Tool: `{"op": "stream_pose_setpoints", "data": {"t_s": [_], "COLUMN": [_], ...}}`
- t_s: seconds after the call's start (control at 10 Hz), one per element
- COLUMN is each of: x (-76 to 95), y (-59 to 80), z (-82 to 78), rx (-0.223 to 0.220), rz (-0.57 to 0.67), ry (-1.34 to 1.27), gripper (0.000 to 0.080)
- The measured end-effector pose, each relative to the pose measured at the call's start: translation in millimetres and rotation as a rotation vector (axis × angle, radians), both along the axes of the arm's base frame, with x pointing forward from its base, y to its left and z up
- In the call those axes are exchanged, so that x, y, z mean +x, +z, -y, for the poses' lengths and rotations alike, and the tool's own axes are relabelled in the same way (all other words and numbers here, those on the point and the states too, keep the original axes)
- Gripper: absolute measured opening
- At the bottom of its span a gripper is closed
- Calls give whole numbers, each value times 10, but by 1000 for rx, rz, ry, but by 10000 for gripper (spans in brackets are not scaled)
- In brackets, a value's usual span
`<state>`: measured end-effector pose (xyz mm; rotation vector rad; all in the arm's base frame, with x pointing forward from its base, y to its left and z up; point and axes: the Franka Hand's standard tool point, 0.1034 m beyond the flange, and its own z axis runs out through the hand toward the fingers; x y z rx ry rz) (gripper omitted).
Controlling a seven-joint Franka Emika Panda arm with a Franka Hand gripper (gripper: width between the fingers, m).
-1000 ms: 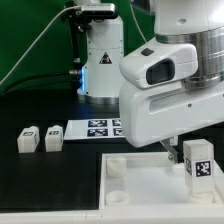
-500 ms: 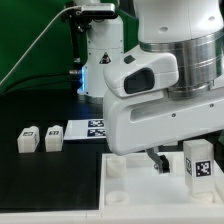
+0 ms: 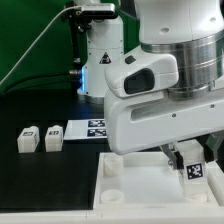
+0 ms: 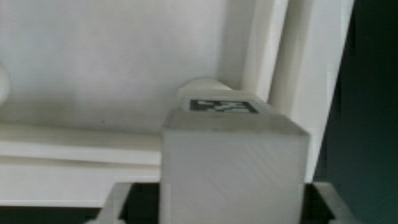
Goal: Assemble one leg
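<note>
My gripper (image 3: 186, 160) hangs low at the exterior view's right, over the large white tray-like part (image 3: 140, 188). It is shut on a leg (image 3: 193, 170), a small white block with a black-and-white tag, which sits slightly tilted near the tray's right edge. In the wrist view the leg (image 4: 231, 150) fills the middle between the two fingers (image 4: 121, 200), tag end away from the camera, with the tray's raised rim (image 4: 276, 50) behind it. Two more legs (image 3: 27, 139) (image 3: 52, 138) lie on the black table at the exterior view's left.
The marker board (image 3: 92, 129) lies flat behind the tray, partly hidden by the arm. A white robot arm base with a cable rises at the back. The tray has round corner sockets (image 3: 117, 168) near its left edge.
The finger beside the leg has closed in against it. The leg now sits a little lower and tilted, with its tag turned. The arm's body has barely moved in the last half second.
</note>
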<state>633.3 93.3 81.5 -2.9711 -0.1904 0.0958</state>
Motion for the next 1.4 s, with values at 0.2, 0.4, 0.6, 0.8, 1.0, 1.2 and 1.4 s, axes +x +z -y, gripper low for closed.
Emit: {"op": "stream_pose_setpoints", "data": {"t_s": [0.2,0.4,0.6,0.8,1.0,1.2,1.4], "x": [-7,12,30,17,-11,-31,-33], "y": [-8,-12,-25,-31,-29,-22,-27], "z": [-79,-105,-55,-38,-52,-93,-99], "rx": [-12,-22,-19,-41,-65,-89,-88], "rz": [-38,-73,-126,-178,-211,-225,-222], "ry": [-239,-509,-841,-1136,-1372,-1464,-1449], "gripper": [291,291,291,291,291,291,407]}}
